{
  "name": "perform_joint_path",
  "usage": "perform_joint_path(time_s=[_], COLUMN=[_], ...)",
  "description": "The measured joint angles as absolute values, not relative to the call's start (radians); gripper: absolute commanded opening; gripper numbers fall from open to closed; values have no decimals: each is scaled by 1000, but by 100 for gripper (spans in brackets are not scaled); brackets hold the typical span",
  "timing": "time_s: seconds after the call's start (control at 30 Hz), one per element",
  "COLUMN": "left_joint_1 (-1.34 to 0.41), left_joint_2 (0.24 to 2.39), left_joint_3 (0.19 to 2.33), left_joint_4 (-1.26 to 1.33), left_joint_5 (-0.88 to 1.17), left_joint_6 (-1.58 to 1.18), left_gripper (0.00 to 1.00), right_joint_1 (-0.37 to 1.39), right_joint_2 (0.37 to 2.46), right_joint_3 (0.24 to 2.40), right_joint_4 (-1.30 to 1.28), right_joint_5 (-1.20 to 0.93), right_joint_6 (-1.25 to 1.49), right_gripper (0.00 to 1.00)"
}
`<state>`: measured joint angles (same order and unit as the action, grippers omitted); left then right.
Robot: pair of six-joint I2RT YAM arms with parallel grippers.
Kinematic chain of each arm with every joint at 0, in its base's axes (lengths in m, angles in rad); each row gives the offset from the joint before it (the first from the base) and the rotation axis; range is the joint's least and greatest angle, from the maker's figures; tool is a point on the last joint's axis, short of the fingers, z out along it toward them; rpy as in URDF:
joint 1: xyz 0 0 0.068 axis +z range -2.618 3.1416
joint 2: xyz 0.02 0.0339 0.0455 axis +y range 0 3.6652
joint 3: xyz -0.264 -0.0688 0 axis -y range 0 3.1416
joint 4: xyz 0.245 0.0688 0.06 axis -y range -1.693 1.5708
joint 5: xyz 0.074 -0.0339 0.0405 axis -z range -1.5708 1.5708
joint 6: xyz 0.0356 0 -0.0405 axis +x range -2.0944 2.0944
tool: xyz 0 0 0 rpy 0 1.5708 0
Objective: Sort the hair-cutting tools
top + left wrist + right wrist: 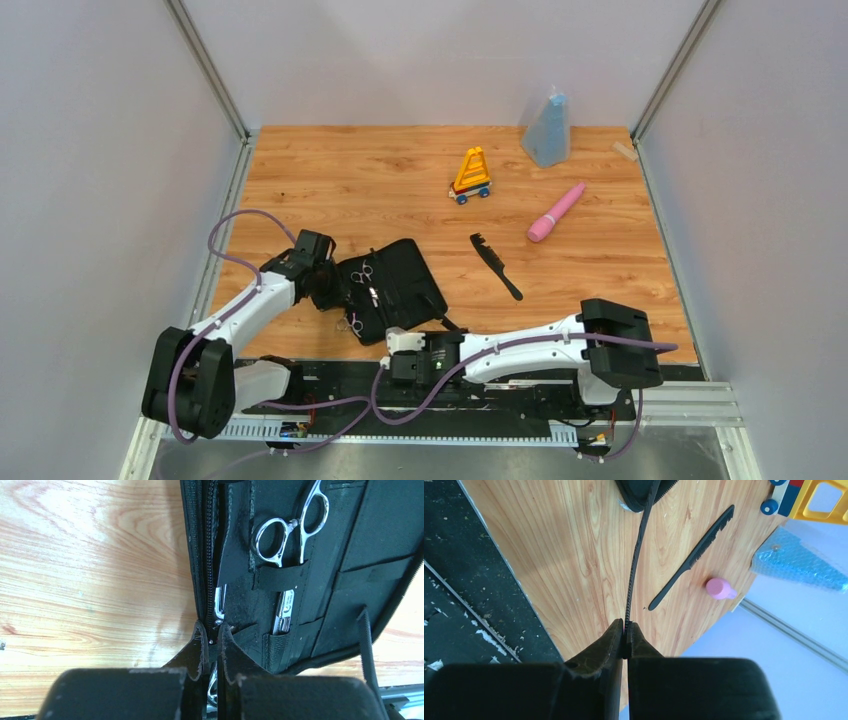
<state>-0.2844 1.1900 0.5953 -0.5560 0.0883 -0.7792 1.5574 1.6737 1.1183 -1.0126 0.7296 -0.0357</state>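
Centre-left, an open black case (405, 290) is pinched at its zip edge by the left gripper (212, 632). A likely light, bendy comb (635, 570), best held by its spine, is pinched edgewise by the right gripper (626, 627). Slippery steel scissors (285, 612) are strapped inside.

Top view: bright, even light from above — soft, faint shadows beneath the arms (250, 300). Left wrist view: pale glare on the bench (95, 525), scissors (280, 540) glinting. Left gripper (212, 635) and right gripper (625, 630) — near bodies blurred, dark. Right wrist view: wall (724, 670) washed out, bluish.
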Motion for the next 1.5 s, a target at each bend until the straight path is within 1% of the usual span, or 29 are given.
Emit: perform_joint_path(time_s=[0.27,0.3,0.33,0.4,0.47,0.67,0.83,0.9,1.13,1.27,1.33,1.5], left_joint_1=[-284,-284,-284,-285,-284,-284,-284,-284,-284,-292,-311,-411], left_joint_2=[1166,1166,1166,1170,1176,1178,1174,1159,1032,1029,1050,1168], left_joint_3=[596,596,596,596,596,596,596,596,687,748,758,773], left_joint_4=[-552,-544,-540,-533,-529,-503,-498,-503,-561,-523,-492,-399], left_joint_5=[109,120,123,128,129,137,153,157,179,244,273,334], left_joint_6=[-780,-781,-781,-781,-783,-799,-810,-815,-830,-856,-881,-950], left_gripper=[1,3,9,17,23,35,50,55,66,78,81,81], right_joint_1=[1547,1541,1536,1527,1521,1490,1470,1469,1462,1462,1462,1462], right_joint_2=[1790,1803,1811,1814,1809,1737,1673,1659,1545,1491,1475,1441], right_joint_3=[1120,1120,1120,1120,1120,1120,1101,1089,1026,1011,1007,993], right_joint_4=[-957,-953,-952,-949,-945,-939,-919,-914,-856,-812,-791,-728], right_joint_5=[765,770,773,776,776,761,739,735,738,768,783,817], right_joint_6=[-101,-104,-107,-107,-107,-108,-112,-112,-134,-165,-179,-224], right_gripper=[5,5,5,5,5,4,4,4,0,0,0,0])
